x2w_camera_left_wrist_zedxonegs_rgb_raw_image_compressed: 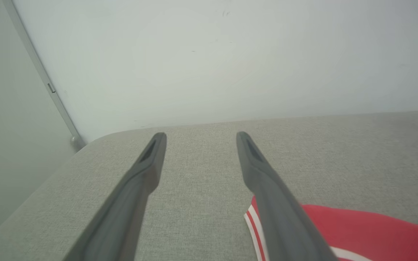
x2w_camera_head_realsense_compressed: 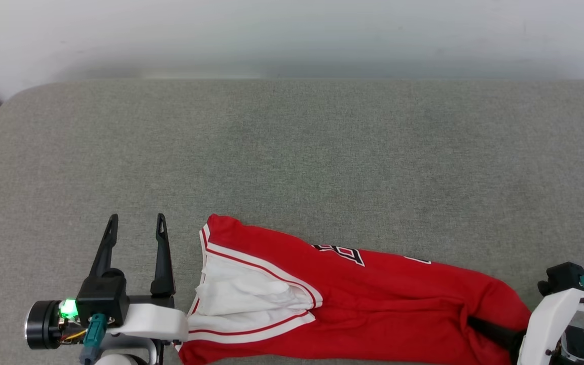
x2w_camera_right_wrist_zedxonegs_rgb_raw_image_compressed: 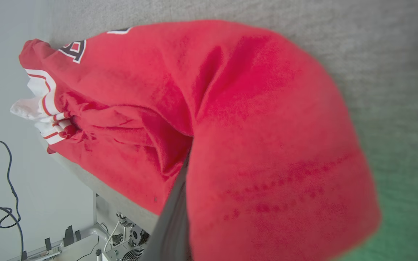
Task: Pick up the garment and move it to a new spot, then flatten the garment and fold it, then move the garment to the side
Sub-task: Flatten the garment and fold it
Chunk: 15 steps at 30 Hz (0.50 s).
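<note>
- Holding the left gripper [x2w_camera_head_realsense_compressed: 138,218] wide apart, empty, just beside the garment [x2w_camera_head_realsense_compressed: 363,299].
- Burying the right gripper [x2w_camera_head_realsense_compressed: 492,330] in bunched red cloth; gripping it.
- Lying crumpled along the near edge of the grey fabric surface [x2w_camera_head_realsense_compressed: 292,152], showing white sleeve, striped trim, partial black print.

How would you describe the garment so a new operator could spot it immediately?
On the wide grey padded surface, look along the near edge, right of the open left claw. The garment lies there bunched lengthwise: red cloth with a white sleeve, red-and-white striped trim and part of a black, white-outlined print, the only red thing there.
</note>
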Available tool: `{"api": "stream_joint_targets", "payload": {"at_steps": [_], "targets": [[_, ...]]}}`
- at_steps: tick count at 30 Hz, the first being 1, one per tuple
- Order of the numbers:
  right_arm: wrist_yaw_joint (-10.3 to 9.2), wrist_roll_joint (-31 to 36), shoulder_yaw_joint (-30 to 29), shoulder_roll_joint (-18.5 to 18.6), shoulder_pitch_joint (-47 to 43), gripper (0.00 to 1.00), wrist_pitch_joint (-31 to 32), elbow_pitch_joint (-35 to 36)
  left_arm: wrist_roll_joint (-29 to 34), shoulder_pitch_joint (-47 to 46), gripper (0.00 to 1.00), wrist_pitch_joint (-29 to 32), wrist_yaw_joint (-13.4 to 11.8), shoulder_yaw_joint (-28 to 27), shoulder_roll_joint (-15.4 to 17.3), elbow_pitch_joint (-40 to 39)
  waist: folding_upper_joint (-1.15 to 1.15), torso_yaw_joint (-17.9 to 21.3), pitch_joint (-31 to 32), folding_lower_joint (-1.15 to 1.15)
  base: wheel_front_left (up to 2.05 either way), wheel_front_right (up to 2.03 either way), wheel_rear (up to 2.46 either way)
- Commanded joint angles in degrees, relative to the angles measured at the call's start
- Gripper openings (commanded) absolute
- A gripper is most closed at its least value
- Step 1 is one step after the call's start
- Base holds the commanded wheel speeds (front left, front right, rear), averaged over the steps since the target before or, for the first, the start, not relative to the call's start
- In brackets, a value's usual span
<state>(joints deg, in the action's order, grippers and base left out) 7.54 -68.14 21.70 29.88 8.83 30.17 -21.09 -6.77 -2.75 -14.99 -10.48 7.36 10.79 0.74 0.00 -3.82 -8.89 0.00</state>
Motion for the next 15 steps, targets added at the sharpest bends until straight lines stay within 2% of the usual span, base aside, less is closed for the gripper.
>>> {"api": "stream_joint_targets", "payload": {"at_steps": [1, 7, 10, 11, 14, 15], "targets": [[-0.12, 0.4, 0.1, 0.7, 0.2, 0.00, -0.7, 0.0, 0.9, 1.1, 1.00, -0.3, 0.6, -0.8, -0.7, -0.1, 0.00, 0.1, 0.6, 0.00, 0.00, 0.00, 0.00], [-0.09, 0.6, -2.3, 6.6, -0.1, 0.00, -1.5, 1.7, 3.3, 3.1, 1.00, -0.3, 1.9, -3.0, -2.4, -0.1, 0.00, 0.6, 2.4, 0.00, 0.00, 0.00, 0.00], [-0.09, 1.2, -4.0, 10.2, -1.2, 0.00, -1.4, 0.8, 4.0, 3.9, 1.00, -0.3, 2.4, -3.6, -3.1, -0.2, 0.00, 0.8, 3.0, 0.00, 0.00, 0.00, 0.00], [-0.09, 1.2, -4.0, 10.2, -1.2, 0.00, -1.4, 0.8, 4.0, 3.9, 1.00, -0.3, 2.4, -3.6, -3.1, -0.2, 0.00, 0.8, 3.0, 0.00, 0.00, 0.00, 0.00], [-0.08, 2.6, -6.0, 15.0, -2.5, 0.00, -0.8, -1.1, 4.6, 4.8, 1.00, -0.3, 3.1, -4.2, -3.6, -0.1, 0.00, 1.1, 3.7, 0.00, 0.00, 0.00, 0.00], [-0.08, 2.6, -6.0, 15.0, -2.5, 0.00, -0.8, -1.1, 4.6, 4.8, 1.00, -0.3, 3.1, -4.2, -3.6, -0.1, 0.00, 1.1, 3.7, 0.00, 0.00, 0.00, 0.00]]}}
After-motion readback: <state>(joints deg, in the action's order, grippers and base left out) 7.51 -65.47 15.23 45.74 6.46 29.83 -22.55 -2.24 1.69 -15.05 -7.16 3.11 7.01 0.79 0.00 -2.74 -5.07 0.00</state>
